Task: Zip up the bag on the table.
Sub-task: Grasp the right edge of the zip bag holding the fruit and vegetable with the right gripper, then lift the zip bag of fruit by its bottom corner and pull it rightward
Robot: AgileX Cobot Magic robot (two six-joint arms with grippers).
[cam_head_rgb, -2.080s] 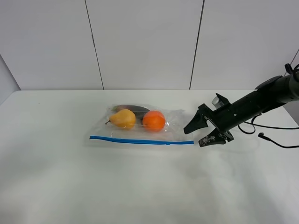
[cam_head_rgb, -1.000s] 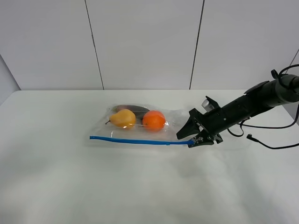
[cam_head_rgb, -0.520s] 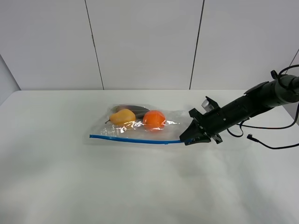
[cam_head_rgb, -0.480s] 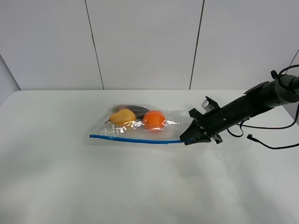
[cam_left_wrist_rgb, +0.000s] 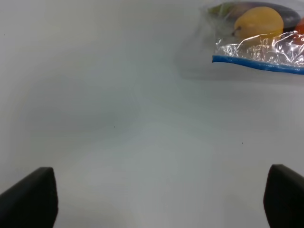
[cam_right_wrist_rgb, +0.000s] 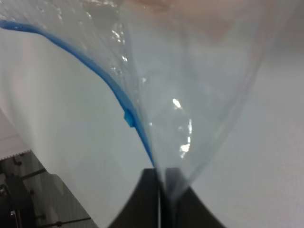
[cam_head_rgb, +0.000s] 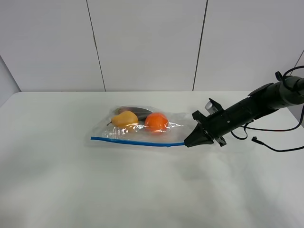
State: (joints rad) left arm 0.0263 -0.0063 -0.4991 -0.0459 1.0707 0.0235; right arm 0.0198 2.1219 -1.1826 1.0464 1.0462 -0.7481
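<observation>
The clear bag (cam_head_rgb: 142, 127) lies on the white table (cam_head_rgb: 142, 190) with a yellow pear (cam_head_rgb: 124, 119), an orange (cam_head_rgb: 156, 122) and a dark fruit inside. Its blue zipper strip (cam_head_rgb: 137, 141) runs along the near edge. My right gripper (cam_head_rgb: 190, 142) is shut on the bag's right end, at the zipper's end, and holds that corner slightly raised. The right wrist view shows the closed fingers (cam_right_wrist_rgb: 153, 197) pinching the plastic, with the blue slider (cam_right_wrist_rgb: 129, 118) a little way along the strip. My left gripper (cam_left_wrist_rgb: 156, 209) is open and empty over bare table; the bag (cam_left_wrist_rgb: 266, 45) lies apart from it.
A black cable (cam_head_rgb: 278, 142) trails on the table at the far right in front of my right arm (cam_head_rgb: 251, 108). A pale panelled wall (cam_head_rgb: 142, 42) stands behind the table's back edge.
My right gripper moved left to the bag's right end, closed on it by the zipper's end, and lifted that corner a little. The plastic now crinkles over the fruit.
</observation>
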